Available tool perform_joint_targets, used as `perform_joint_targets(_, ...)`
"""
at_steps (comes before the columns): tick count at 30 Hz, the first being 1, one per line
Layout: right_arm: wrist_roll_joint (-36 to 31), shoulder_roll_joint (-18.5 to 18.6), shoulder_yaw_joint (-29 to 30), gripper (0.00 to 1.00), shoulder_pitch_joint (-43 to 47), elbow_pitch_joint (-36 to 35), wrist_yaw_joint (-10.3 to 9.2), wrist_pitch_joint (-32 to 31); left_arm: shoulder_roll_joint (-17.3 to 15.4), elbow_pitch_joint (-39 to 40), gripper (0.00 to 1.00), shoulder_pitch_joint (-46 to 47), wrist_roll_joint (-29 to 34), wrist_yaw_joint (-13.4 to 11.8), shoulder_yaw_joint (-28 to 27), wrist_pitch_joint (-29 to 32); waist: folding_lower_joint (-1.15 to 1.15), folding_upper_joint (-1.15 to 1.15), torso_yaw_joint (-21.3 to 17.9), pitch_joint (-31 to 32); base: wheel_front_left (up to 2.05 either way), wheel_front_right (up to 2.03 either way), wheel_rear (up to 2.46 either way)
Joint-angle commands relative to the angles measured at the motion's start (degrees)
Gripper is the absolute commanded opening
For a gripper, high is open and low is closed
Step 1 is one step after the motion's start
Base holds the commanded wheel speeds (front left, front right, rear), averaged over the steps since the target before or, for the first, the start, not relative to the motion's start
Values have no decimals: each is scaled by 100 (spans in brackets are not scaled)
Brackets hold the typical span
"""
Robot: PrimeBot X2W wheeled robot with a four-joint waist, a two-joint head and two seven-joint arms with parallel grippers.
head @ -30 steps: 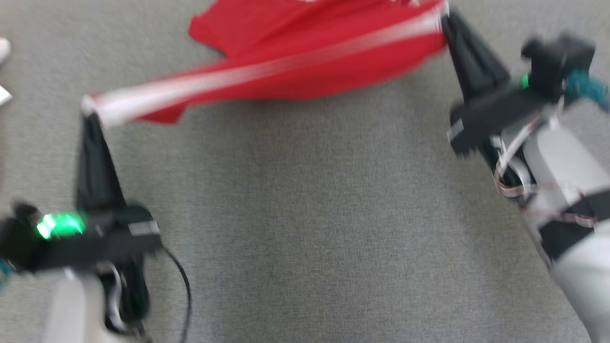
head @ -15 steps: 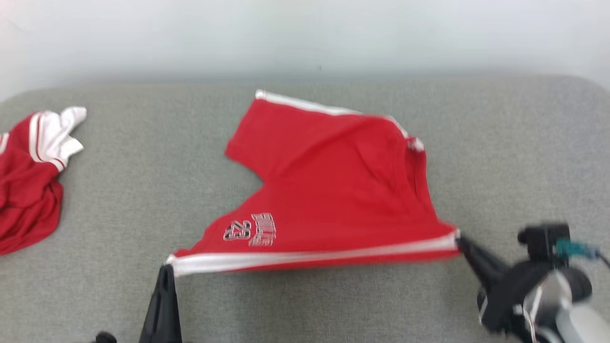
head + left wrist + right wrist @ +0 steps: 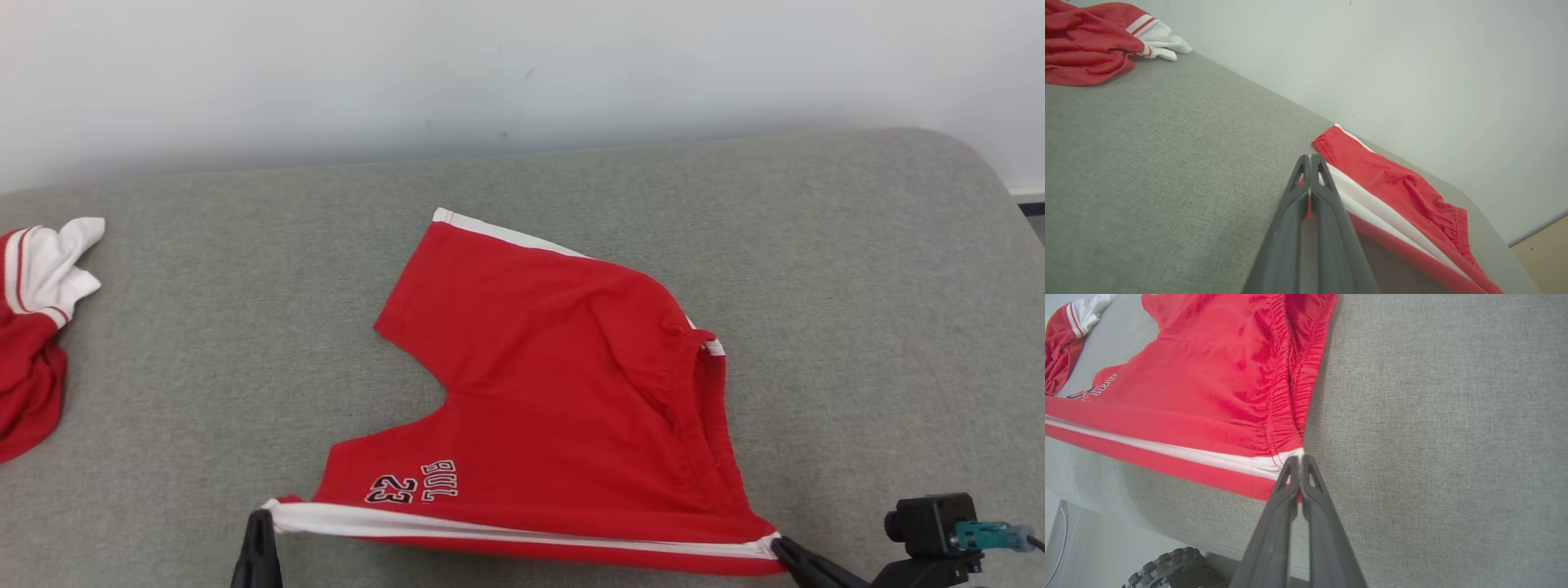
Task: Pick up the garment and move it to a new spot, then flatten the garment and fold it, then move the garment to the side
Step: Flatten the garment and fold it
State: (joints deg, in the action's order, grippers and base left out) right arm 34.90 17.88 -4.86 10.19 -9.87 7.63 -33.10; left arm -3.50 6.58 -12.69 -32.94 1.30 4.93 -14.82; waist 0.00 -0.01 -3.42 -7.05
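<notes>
The left tool (image 3: 260, 518) is clamped shut on the near left corner of the red shorts (image 3: 555, 392), at the leg-hem end of their white side stripe (image 3: 506, 529); in the left wrist view its two dark fingers (image 3: 1324, 179) meet at the tip with a sliver of red cloth between them (image 3: 1310, 157); the right tool (image 3: 780, 545) is likewise closed on the shorts, at their near right corner, where the same stripe meets the gathered waistband (image 3: 710, 425); the right wrist view shows the fingertips pressed together on the white end of the stripe (image 3: 1299, 458).

Between the two tools the near edge of the shorts runs in a taut, straight line; the rest of the shorts (image 3: 1208, 388) lies spread on the grey fabric-covered counter (image 3: 857, 286), legs to the left and waistband to the right, with some folds near the waistband; a black-and-white print (image 3: 412, 483) sits on the near leg, just above the stripe.

Well to the left of the shorts a second red garment (image 3: 28, 384) with white trim lies bunched on the counter; beyond the shorts a pale wall (image 3: 490, 73) rises behind the counter's far edge; below the shorts' near edge, in the right wrist view, a knobbly black tyre (image 3: 1163, 567) shows under the counter's front.
</notes>
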Motion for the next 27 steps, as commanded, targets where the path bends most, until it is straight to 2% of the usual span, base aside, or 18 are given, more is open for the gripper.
perform_joint_targets(1,-37,-98,-3,0,-7,-62,-26,40,-81,72,0,164,96,-9,-60,-40,0,1,-106,-45,0,0,0)
perform_joint_targets(9,-40,-504,-111,0,-677,9,-22,587,-312,-176,0,1375,490,44,76,47,0,1,-303,-263,0,0,0)
perform_joint_targets(18,-33,-883,-329,0,-1814,725,-21,1408,-498,-1535,0,3225,792,88,169,158,0,1,-555,-727,0,0,0)
perform_joint_targets(27,-103,-1187,-541,0,-2794,1480,-21,2185,-586,-2651,0,4516,1014,216,233,35,0,1,-832,-1125,0,0,0)
